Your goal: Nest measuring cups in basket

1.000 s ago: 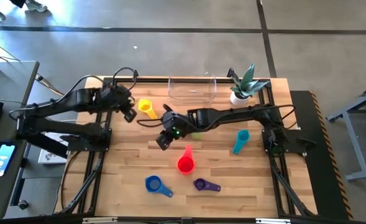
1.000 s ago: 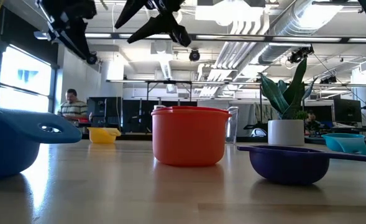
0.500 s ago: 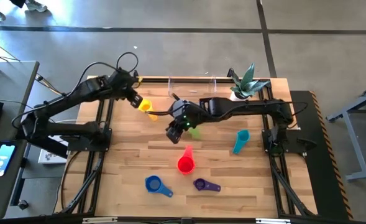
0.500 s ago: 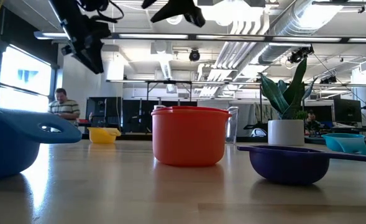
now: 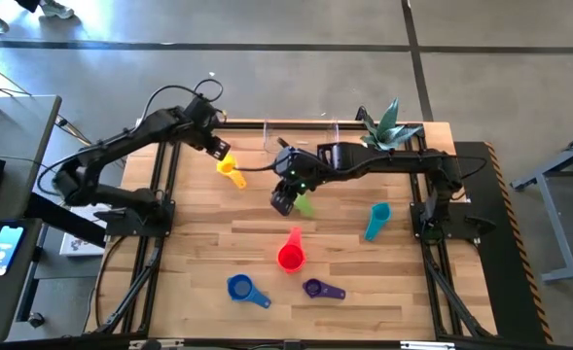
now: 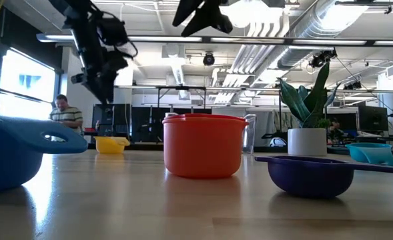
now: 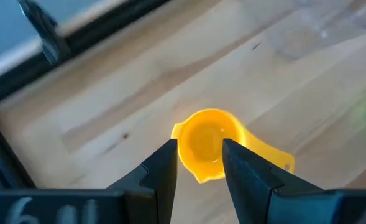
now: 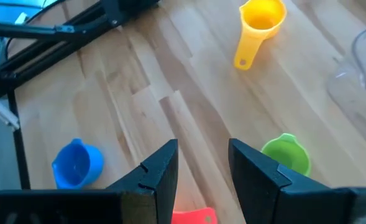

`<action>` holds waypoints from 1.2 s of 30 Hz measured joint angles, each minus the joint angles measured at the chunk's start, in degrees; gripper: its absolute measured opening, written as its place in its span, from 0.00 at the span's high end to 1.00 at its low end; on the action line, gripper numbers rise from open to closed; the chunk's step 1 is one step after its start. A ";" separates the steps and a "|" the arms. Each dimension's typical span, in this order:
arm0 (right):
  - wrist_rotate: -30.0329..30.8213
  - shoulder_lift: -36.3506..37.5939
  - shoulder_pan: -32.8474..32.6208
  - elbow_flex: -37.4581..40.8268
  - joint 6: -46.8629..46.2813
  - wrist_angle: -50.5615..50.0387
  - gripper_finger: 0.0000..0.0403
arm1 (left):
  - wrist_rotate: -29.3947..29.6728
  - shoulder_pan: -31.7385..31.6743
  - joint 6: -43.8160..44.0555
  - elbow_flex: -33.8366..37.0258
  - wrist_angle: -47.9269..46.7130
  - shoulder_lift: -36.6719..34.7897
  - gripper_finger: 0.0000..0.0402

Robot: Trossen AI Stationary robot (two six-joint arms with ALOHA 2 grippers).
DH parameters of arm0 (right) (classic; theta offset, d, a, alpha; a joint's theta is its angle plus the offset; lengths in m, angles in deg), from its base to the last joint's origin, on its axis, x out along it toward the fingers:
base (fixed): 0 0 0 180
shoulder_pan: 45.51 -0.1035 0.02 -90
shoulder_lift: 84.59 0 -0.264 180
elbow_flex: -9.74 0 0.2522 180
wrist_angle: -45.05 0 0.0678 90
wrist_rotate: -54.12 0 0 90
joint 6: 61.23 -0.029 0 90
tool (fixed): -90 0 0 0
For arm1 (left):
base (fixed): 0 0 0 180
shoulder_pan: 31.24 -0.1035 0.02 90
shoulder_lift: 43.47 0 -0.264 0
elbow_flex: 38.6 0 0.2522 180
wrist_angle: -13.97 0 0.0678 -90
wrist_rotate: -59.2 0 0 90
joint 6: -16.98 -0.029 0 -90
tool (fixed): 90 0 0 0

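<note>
Reaching in from the table's left edge, the left arm bends at the elbow in the high view and holds the left gripper (image 5: 220, 148) just above the yellow cup (image 5: 231, 170), near the back. The right arm stretches across from the right side, its right gripper (image 5: 284, 199) hanging beside the green cup (image 5: 305, 205). The clear basket (image 5: 301, 140) sits at the back edge beside a potted plant (image 5: 380, 134). Toward the front lie the red cup (image 5: 291, 253), blue cup (image 5: 244, 289), purple cup (image 5: 320, 289) and light blue cup (image 5: 376, 221), all on the bare table (image 5: 198, 248).

At table level, the left gripper (image 6: 105, 80) points steeply down over the yellow cup (image 6: 112, 144), while the right gripper (image 6: 205, 15) hangs high. A person (image 6: 66, 113) sits far behind.

From the left wrist, the two fingers (image 7: 164, 168) stand apart, empty, framing the yellow cup (image 7: 209, 149) below.

From the right wrist, the fingers (image 8: 161, 171) are also spread and empty above the wood, with the green cup (image 8: 286, 154) near one fingertip.
</note>
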 joint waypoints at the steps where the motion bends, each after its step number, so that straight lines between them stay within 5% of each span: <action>1: 0.01 0.01 0.41 0.00 0.00 0.05 0.67 | -0.52 -0.45 0.34 0.00 -0.18 1.19 0.71; 36: -0.08 0.02 5.65 0.00 -4.17 0.19 0.67 | -2.10 -3.21 4.41 0.00 -0.41 21.07 0.71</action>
